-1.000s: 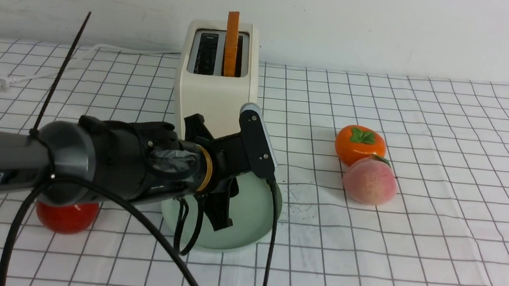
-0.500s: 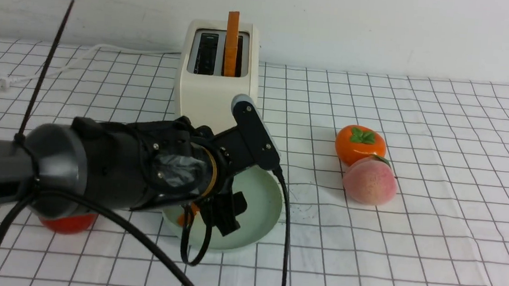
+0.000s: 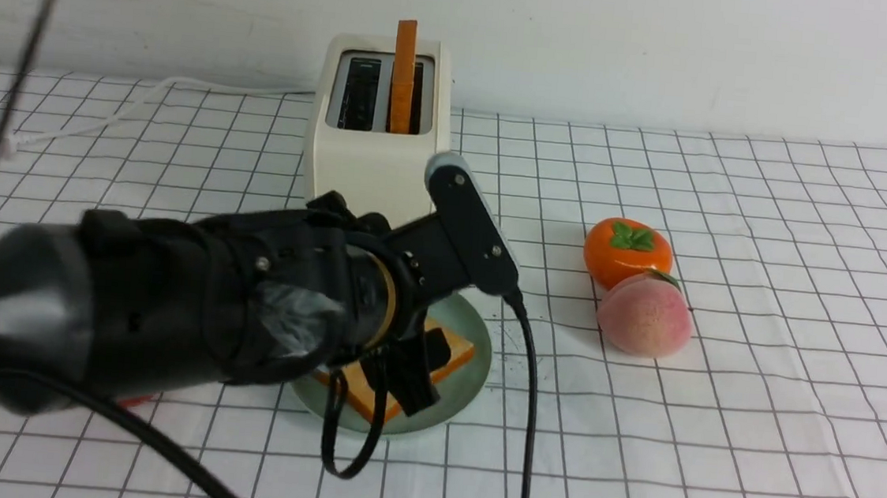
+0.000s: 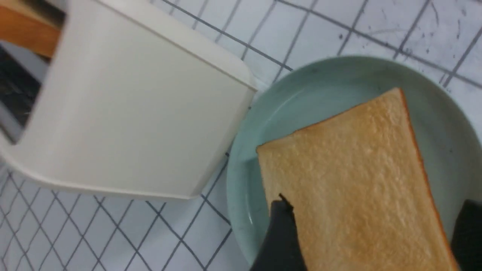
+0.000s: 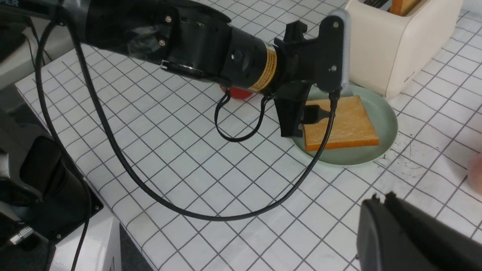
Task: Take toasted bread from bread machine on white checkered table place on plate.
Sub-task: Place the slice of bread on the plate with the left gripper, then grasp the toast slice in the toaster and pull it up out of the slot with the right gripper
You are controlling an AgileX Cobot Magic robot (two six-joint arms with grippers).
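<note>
Inspector: Largest item?
Recorder: The white checkered table (image 3: 754, 432), its cloth slightly wrinkled. The left arm (image 3: 169, 314), black with cables looped beneath, reaches across the table's left half.
Inspector: The appliance?
Recorder: The bread machine (image 3: 375, 164) stands upright at the back, its cord (image 3: 147, 95) trailing left. One slice of toasted bread (image 3: 402, 79) stands on edge in the right slot.
Inspector: The plate?
Recorder: The plate (image 3: 481, 345) sits just in front of the machine. The second slice (image 4: 350, 180) lies flat in it.
Inspector: Other goods?
Recorder: A persimmon (image 3: 628, 252) touches a peach (image 3: 644, 312), well right of the plate. A red fruit (image 5: 239, 93) is mostly hidden behind the left arm.
Inspector: The grippers?
Recorder: The left gripper (image 4: 372, 222) hangs over the second slice with its fingers spread wide and not clamping it. The right gripper (image 5: 382, 197) shows only in its own wrist view, well apart from the plate, jaws closed together
</note>
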